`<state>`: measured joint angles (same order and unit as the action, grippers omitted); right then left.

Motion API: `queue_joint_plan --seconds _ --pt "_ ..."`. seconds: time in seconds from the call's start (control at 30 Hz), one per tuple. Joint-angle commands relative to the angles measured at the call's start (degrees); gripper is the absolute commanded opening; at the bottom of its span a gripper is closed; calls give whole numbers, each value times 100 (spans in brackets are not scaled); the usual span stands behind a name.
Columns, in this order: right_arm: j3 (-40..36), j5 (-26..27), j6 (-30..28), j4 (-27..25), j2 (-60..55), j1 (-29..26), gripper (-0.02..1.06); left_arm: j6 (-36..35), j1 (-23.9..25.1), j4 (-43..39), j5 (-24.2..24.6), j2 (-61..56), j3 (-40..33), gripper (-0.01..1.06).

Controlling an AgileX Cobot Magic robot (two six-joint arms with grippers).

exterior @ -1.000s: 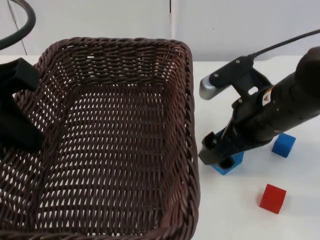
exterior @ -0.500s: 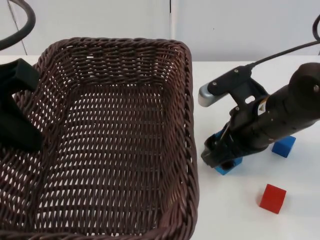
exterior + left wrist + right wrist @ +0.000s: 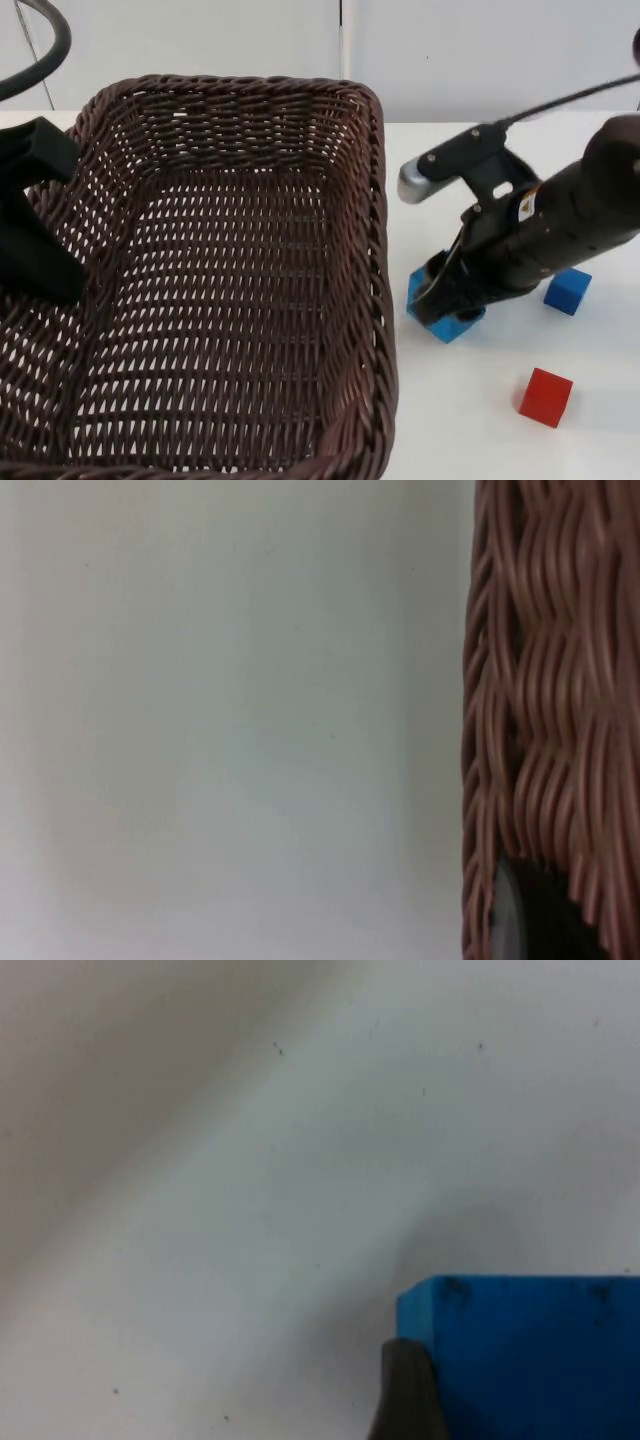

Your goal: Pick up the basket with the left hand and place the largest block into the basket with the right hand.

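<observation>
The brown wicker basket [image 3: 380, 200] takes up the left and middle of the top view, raised off the table. My left gripper [image 3: 45, 250] is shut on its left rim; the left wrist view shows the woven wall [image 3: 550, 680] against a fingertip [image 3: 510, 920]. Just right of the basket, my right gripper [image 3: 447, 300] is shut on the largest block, a blue cube [image 3: 447, 327]. In the right wrist view that blue cube [image 3: 530, 1350] sits against a fingertip [image 3: 405, 1390] above the white table.
A smaller blue block [image 3: 568, 290] lies on the table right of the right gripper. A red block [image 3: 546, 397] lies nearer the front. The basket's right rim stands close to the held cube. The grey partition wall runs along the back.
The right gripper has closed on the big blue cube, and the cube has shifted slightly left and up, towards the basket. The basket and left arm have stayed put.
</observation>
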<state>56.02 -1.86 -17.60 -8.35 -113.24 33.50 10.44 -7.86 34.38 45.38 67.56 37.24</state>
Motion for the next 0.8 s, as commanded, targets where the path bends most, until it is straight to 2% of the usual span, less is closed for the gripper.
queue_joint_plan --seconds 0.0,0.1,0.2,0.27,0.37,0.77 --pt "40 -152 14 75 331 29 0 -29 -3 88 -70 -68 7 0" --pt "40 -441 -3 75 632 29 0 -29 -3 88 -70 -68 7 0" --pt "40 -1001 -3 227 1233 29 0 -29 -3 89 -90 -68 7 0" --pt "40 -1087 -3 227 1328 29 0 -29 -3 89 -90 -68 7 0" --pt "40 -1589 -3 366 1950 29 0 -29 -3 89 -104 -68 7 0" --pt "40 -2556 -3 378 3500 29 0 -29 -3 77 -107 -68 7 0"
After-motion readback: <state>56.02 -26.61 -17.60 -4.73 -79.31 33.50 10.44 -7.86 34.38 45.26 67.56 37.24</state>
